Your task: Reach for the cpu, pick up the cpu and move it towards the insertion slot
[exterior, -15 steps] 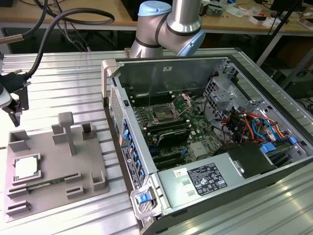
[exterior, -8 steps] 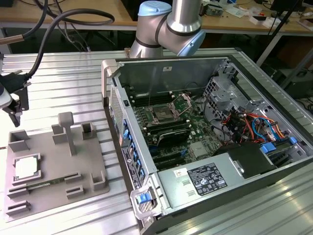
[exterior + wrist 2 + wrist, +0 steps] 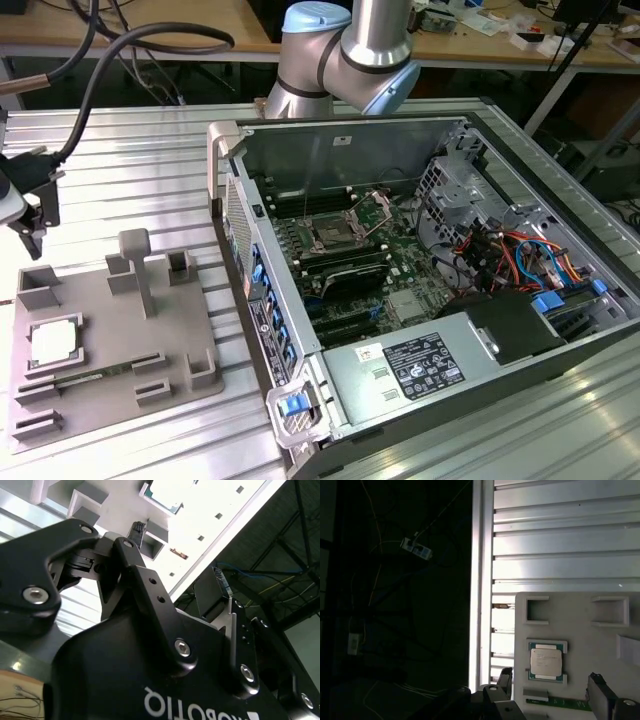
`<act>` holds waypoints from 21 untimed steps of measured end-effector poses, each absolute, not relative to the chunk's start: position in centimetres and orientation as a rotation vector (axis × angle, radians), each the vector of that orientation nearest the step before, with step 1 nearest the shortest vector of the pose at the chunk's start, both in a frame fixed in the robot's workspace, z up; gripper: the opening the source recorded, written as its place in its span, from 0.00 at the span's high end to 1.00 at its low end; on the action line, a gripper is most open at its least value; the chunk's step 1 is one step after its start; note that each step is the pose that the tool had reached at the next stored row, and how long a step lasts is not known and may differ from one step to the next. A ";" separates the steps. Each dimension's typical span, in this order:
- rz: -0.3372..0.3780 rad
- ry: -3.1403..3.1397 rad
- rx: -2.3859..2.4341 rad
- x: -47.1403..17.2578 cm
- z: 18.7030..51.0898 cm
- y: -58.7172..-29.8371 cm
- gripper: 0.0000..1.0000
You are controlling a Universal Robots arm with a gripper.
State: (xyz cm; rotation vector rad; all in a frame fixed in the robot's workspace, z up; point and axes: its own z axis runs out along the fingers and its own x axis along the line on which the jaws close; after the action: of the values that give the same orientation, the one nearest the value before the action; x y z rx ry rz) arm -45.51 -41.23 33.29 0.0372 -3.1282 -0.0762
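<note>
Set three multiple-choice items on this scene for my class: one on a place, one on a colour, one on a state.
1. Where does the cpu lie?
A. In a recess of the grey fixture
B. In the insertion slot
C. Between the gripper's fingers

2. What colour is the circuit board around the insertion slot?
A. Red
B. Green
C. White

3. How is the gripper?
A. Shut on the cpu
B. Shut on a cable
C. Open, holding nothing

Key:
1 A: the cpu sits in a square recess of the grey fixture, outside the computer case.
2 B: the circuit board around the insertion slot is green.
3 C: the gripper hangs above the fixture, and its fingers stand apart in the first wrist view with nothing between them.
</note>
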 end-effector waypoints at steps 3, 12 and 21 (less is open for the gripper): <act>-0.078 -3.128 0.037 -45.5 33.2 -41.2 0.32; -0.082 -3.128 0.037 -45.5 32.9 -41.2 0.32; -0.082 -3.128 0.037 -45.5 32.7 -41.2 0.32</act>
State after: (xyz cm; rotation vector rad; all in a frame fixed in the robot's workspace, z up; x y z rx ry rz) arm -45.51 -41.25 32.73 0.0373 -3.1281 -0.0825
